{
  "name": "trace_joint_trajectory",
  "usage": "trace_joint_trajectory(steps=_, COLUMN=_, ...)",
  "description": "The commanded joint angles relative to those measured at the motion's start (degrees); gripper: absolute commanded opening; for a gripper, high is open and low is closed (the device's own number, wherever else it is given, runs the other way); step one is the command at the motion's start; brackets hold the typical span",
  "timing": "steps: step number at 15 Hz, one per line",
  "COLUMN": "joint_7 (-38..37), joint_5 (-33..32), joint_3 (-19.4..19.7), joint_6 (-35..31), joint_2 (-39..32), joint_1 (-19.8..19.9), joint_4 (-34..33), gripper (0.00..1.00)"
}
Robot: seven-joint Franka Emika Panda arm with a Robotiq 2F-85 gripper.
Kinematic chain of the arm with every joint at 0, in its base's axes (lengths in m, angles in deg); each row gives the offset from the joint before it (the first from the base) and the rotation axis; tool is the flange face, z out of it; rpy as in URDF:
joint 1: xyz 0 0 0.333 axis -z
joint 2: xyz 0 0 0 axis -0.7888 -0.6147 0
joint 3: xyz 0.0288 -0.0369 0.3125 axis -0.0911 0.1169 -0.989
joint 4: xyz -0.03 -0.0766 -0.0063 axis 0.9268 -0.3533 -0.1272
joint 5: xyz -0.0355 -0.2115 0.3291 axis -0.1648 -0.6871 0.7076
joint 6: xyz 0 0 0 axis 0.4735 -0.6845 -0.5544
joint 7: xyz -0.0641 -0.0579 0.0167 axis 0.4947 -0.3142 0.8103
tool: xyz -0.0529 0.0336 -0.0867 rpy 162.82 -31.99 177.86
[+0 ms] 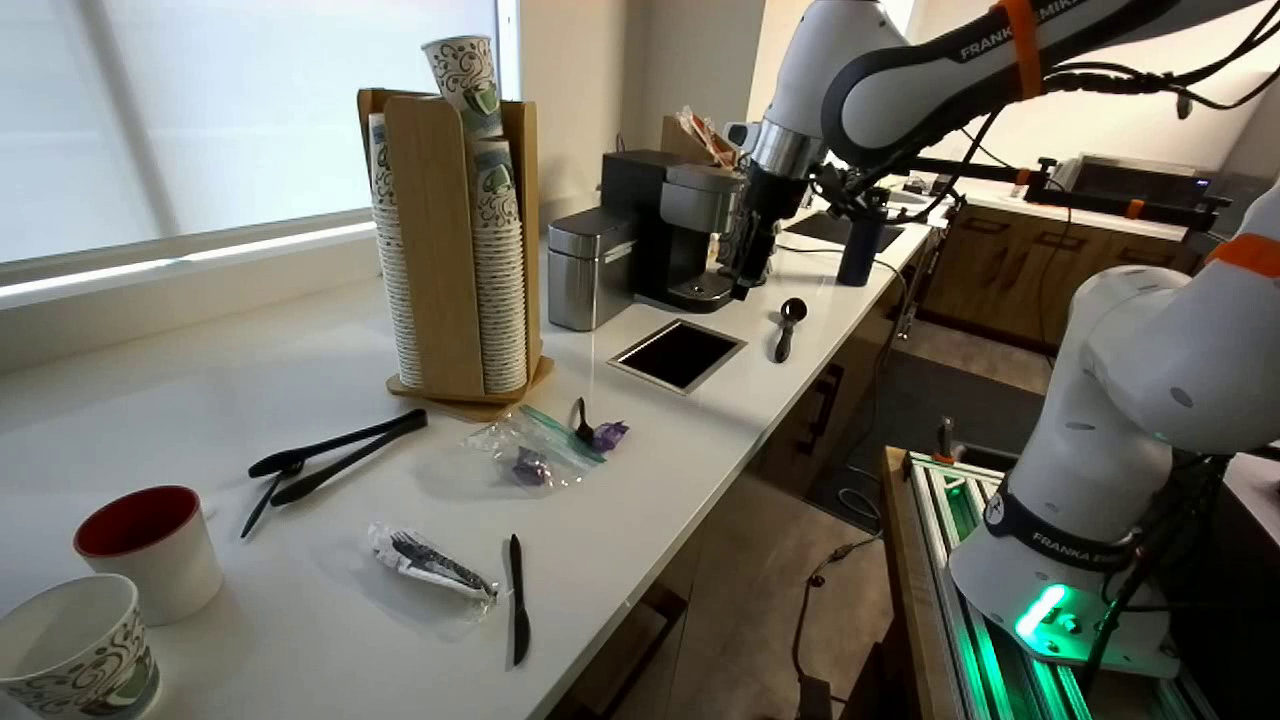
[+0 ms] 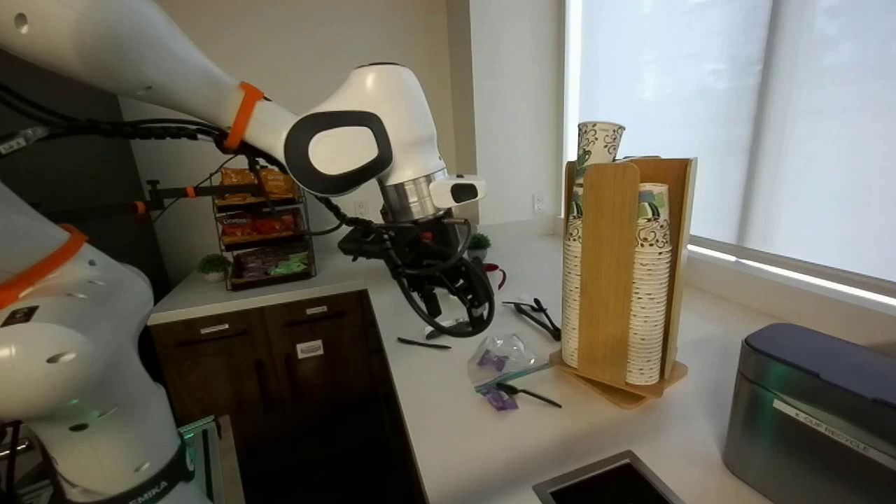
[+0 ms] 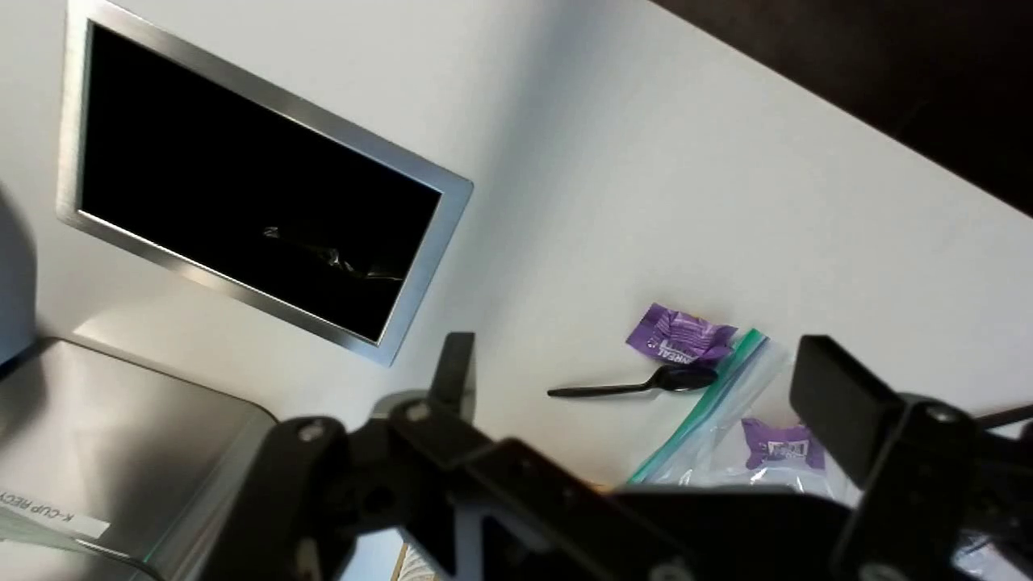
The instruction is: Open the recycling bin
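The recycling bin is a brushed-metal box with a dark lid and a "K-CUP RECYCLE" label. It stands upright on the counter in both exterior views (image 1: pixel 590 285) (image 2: pixel 805 420), and its lid (image 2: pixel 826 357) lies shut. In the wrist view the bin (image 3: pixel 121 420) shows at the lower left, partly cut off by the frame edge and covered by the gripper. My gripper is open and empty, its fingers wide apart in the wrist view (image 3: pixel 646 379). It hangs above the counter, apart from the bin, in both exterior views (image 1: pixel 745 280) (image 2: pixel 458 308).
A framed square opening (image 1: pixel 678 355) is set in the counter near the bin. A wooden cup holder (image 2: pixel 605 280) and a coffee machine (image 1: pixel 690 230) stand close by. A black spoon (image 3: pixel 646 383), purple wrappers (image 3: pixel 682 335) and a plastic bag (image 2: pixel 507 357) lie below the gripper.
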Motion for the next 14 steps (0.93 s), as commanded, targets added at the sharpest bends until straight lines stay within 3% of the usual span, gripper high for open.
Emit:
trace_joint_trajectory(steps=1, joint_7=0.25, joint_5=0.38, joint_3=-0.52, joint_6=0.11, joint_2=-0.03, joint_1=0.49, joint_4=-0.07, gripper=1.00)
trace_joint_trajectory(steps=2, joint_7=0.25, joint_5=0.38, joint_3=-0.52, joint_6=0.11, joint_2=-0.03, joint_1=0.49, joint_4=-0.07, gripper=1.00)
trace_joint_trajectory(steps=3, joint_7=-4.62, joint_5=4.00, joint_3=-0.19, joint_6=-1.44, joint_2=-1.58, joint_1=0.56, joint_4=-2.16, gripper=1.00)
trace_joint_trajectory(steps=8, joint_7=-7.74, joint_5=14.15, joint_3=3.28, joint_6=0.08, joint_2=-8.76, joint_1=0.40, joint_4=-12.69, gripper=1.00)
trace_joint_trajectory(steps=14, joint_7=-9.68, joint_5=26.90, joint_3=8.71, joint_6=0.85, joint_2=-23.87, joint_1=2.88, joint_4=-28.93, gripper=1.00)
